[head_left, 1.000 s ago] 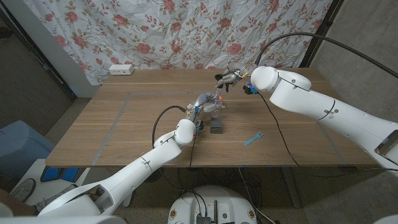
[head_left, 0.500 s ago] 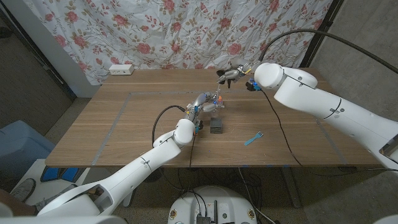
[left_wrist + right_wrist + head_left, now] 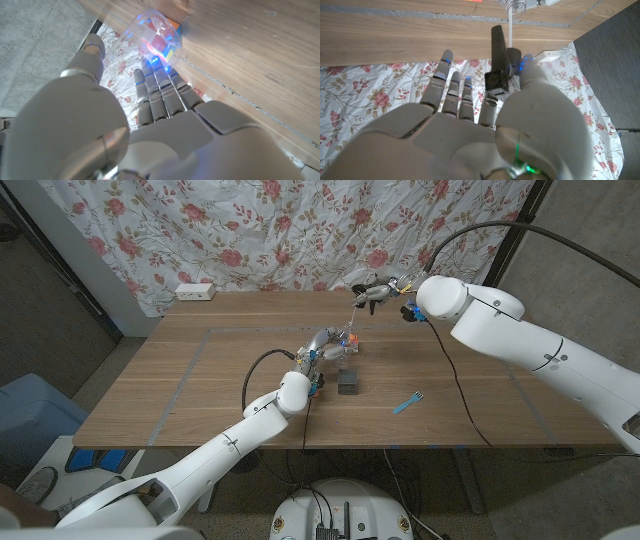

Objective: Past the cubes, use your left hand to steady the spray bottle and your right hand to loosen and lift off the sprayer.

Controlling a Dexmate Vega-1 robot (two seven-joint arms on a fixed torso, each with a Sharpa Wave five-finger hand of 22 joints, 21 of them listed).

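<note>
Fingers of the left robot hand (image 3: 322,346) are gripping the clear spray bottle (image 3: 343,344) standing mid-desk (image 3: 200,380), past the cubes (image 3: 348,383). Above it, the right robot hand (image 3: 376,295) is pinching the black sprayer (image 3: 498,57), its tube (image 3: 510,27) still reaching into the bottle's neck.

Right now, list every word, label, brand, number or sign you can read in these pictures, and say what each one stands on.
None can be read.
Clear plastic spray bottle in the left hand: no legible label.
Black sprayer in the right hand: no marking visible.
White power strip: too small to tell.
</note>
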